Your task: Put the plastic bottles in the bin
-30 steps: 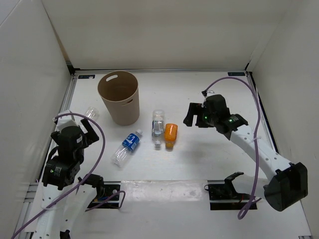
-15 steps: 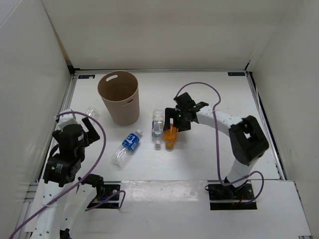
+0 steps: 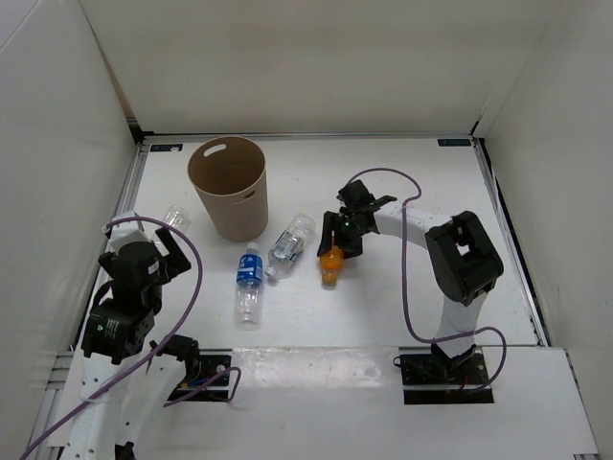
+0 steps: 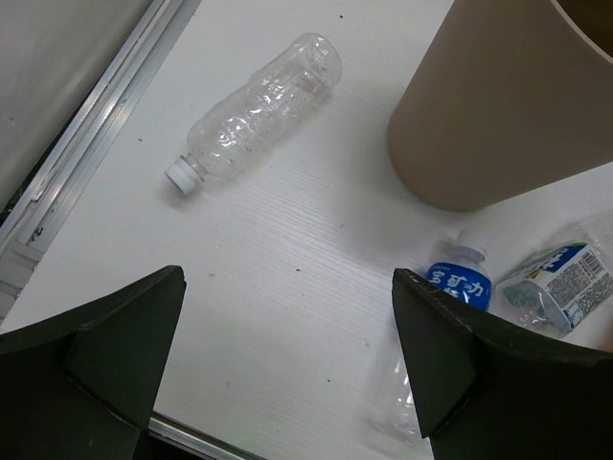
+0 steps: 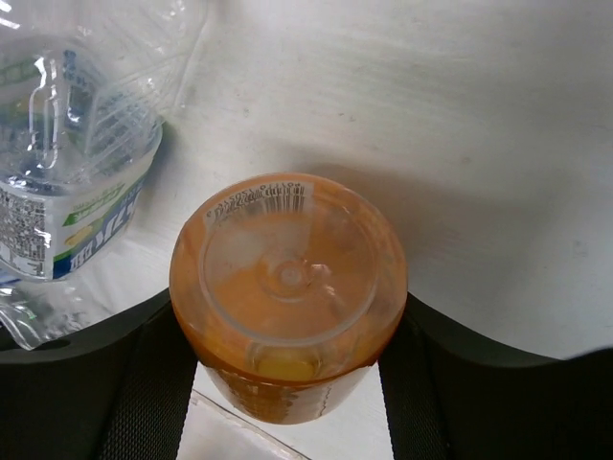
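The tan bin (image 3: 228,187) stands at the back left and also shows in the left wrist view (image 4: 508,105). A short orange bottle (image 3: 330,260) is gripped at its base end by my right gripper (image 3: 335,247), shut on it; its round base fills the right wrist view (image 5: 287,287) between the fingers (image 5: 144,383). A clear labelled bottle (image 3: 289,244) lies just left of it. A blue-label bottle (image 3: 249,284) lies in front of the bin. A plain clear bottle (image 3: 174,215) lies left of the bin. My left gripper (image 3: 144,259) is open and empty above the table, (image 4: 287,364) in its wrist view.
White walls close in the table on the left, back and right. A metal rail (image 4: 86,153) runs along the left edge, near the plain clear bottle (image 4: 254,110). The right arm's purple cable (image 3: 407,249) loops over the table.
My right arm swung in from the right and closed on the orange bottle. The labelled clear bottle got pushed askew toward the bin and the blue-label bottle turned. The left arm has not moved.
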`<action>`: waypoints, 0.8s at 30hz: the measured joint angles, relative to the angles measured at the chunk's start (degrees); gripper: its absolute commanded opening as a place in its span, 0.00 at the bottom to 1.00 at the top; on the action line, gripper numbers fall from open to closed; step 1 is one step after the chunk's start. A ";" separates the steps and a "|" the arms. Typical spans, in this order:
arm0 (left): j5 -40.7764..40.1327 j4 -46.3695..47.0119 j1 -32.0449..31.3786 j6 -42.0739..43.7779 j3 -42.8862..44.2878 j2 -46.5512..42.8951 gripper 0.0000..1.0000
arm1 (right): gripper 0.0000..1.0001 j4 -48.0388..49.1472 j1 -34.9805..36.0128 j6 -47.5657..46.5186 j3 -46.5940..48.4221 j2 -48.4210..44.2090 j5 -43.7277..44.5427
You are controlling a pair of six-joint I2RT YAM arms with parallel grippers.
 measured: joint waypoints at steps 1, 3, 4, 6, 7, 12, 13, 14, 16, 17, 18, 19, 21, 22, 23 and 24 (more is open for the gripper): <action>-0.02 0.02 0.00 0.00 0.00 -0.02 0.99 | 0.37 0.35 -0.52 0.11 -0.28 -0.11 -0.24; -0.02 0.00 0.00 0.00 0.00 -0.02 0.99 | 0.33 0.31 -1.27 0.17 -1.07 -0.94 -0.42; -0.04 0.02 0.00 0.00 0.00 -0.02 0.99 | 0.22 -0.02 -1.62 0.13 -1.49 -2.21 -0.17; -0.07 0.00 0.00 0.00 0.00 -0.02 0.99 | 0.19 -0.98 -1.86 -0.04 -1.57 -5.99 0.85; -0.09 0.02 0.00 -0.02 0.00 -0.02 0.99 | 0.13 -1.86 -1.53 -0.42 -0.66 -8.50 1.99; -0.28 0.00 -0.02 -0.17 0.00 -0.02 0.99 | 0.01 -1.44 4.17 -4.35 15.06 -16.13 8.59; -0.31 0.00 -0.04 -0.17 0.00 -0.02 0.99 | 0.00 -0.52 5.95 -5.46 19.30 -16.39 9.97; -0.31 0.00 -0.07 -0.20 0.00 -0.02 0.99 | 0.00 0.57 7.45 -6.56 23.26 -16.24 11.04; -0.31 0.00 -0.15 -0.22 0.00 0.00 0.99 | 0.00 2.40 10.19 -8.44 29.79 -15.32 12.15; -0.31 -0.02 -0.15 -0.22 0.00 0.00 0.99 | 0.00 3.26 11.21 -9.38 32.92 -14.49 12.70; -0.31 0.00 -0.15 -0.24 0.00 0.00 0.99 | 0.00 4.31 11.93 -10.08 35.17 -13.57 13.14; -0.31 -0.02 -0.15 -0.24 0.00 0.00 0.99 | 0.00 5.09 12.55 -11.13 37.83 -12.28 13.77; -0.31 -0.02 -0.17 -0.26 0.00 0.02 0.99 | 0.00 6.40 13.33 -12.63 42.27 -8.90 14.86; -0.31 -0.02 -0.24 -0.26 0.00 0.04 0.99 | 0.00 7.23 13.86 -13.57 44.44 -6.78 15.28; -0.31 -0.02 -0.24 -0.26 0.00 0.11 0.99 | 0.00 6.99 14.27 -14.67 46.99 -4.37 15.89; -0.28 0.00 -0.24 -0.28 0.00 0.15 0.99 | 0.00 6.93 14.67 -15.82 50.10 -1.46 16.46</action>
